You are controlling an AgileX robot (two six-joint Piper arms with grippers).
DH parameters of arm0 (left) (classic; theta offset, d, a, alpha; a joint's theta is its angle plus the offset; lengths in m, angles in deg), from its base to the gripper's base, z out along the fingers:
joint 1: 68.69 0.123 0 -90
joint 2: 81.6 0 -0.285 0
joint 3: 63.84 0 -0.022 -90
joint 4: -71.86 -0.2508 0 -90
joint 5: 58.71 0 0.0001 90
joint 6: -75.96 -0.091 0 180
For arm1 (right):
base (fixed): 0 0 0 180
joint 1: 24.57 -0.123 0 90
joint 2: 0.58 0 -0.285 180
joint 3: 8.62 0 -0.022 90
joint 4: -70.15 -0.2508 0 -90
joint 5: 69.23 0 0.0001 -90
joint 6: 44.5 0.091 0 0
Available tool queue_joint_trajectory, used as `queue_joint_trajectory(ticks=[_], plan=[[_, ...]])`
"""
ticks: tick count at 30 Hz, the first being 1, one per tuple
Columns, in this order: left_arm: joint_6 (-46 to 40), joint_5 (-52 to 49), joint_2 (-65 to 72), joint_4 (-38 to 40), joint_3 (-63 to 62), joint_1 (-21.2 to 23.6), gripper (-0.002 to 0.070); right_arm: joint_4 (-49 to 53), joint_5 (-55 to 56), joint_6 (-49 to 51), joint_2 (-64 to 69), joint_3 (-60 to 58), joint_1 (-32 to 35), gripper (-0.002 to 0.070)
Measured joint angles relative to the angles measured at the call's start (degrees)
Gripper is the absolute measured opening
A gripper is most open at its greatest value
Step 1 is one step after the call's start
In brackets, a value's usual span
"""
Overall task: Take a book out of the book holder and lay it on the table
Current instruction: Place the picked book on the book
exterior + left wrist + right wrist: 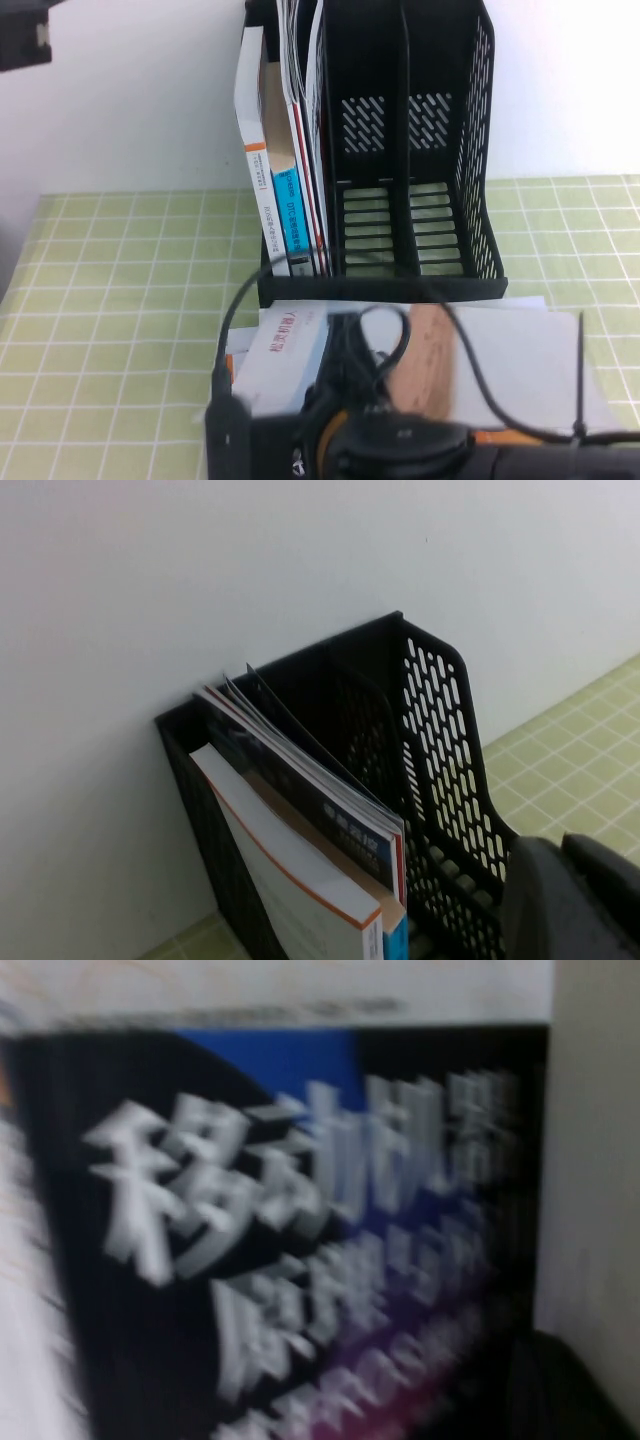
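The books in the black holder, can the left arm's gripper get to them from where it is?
Probably yes. The left gripper sits above and beside the book holder, whose top is open. The upright books poke out with nothing over them. The right gripper, shut, is above the flat book.

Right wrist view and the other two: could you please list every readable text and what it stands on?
"移动机器", best guess: large white characters on the black cover; lower rows blurred.
Red title on the book lying on the table: "松灵机器人".
Spine labels in the book holder: too small.
Left tool, raised beside the holder, and right tool, shut at the black cover: no readable markings seen.
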Motion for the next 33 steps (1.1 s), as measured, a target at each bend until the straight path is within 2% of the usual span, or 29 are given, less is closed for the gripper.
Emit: queue_joint_trajectory(ticks=[4,10,15,20,23,28,30,33], plan=[[0.0,-1.2,0.0,-0.13,0.0,0.0,-0.0003,1.23,7.54,1.7,0.77,-4.54,-0.64,0.0008],[0.0,-1.29,0.0,-0.13,0.0,0.0,-0.0003,10.37,15.66,2.24,-0.31,-13.03,-0.98,0.0008],[0.13,-1.42,0.0,-0.13,0.0,0.0,-0.0003,15.53,19.88,3.2,-3.36,-18.94,-0.98,0.0008],[0.75,-1.54,0.0,-0.13,0.0,0.0,-0.0003,16.58,20.88,7.7,-4.48,-20.38,-0.98,0.0024],[1.43,-1.54,0.0,-0.13,0.0,0.0,-0.0003,16.47,20.18,10.05,-4.56,-20.11,-0.98,0.0112],[1.83,-1.54,0.0,0.2,0.0,0.0,-0.0003,16.24,16.69,12.93,-4.71,-18.59,-0.98,0.0398],[1.5,-1.54,-0.05,0.63,0.0,0.0,-0.0003,16.16,16.23,13.34,-5.37,-18.45,-1.03,0.0467],[-1.37,-1.13,-0.91,2.63,0.0,0.0,-0.0003,14.67,15.57,14.79,-7.24,-18.45,-2.33,0.0512]])
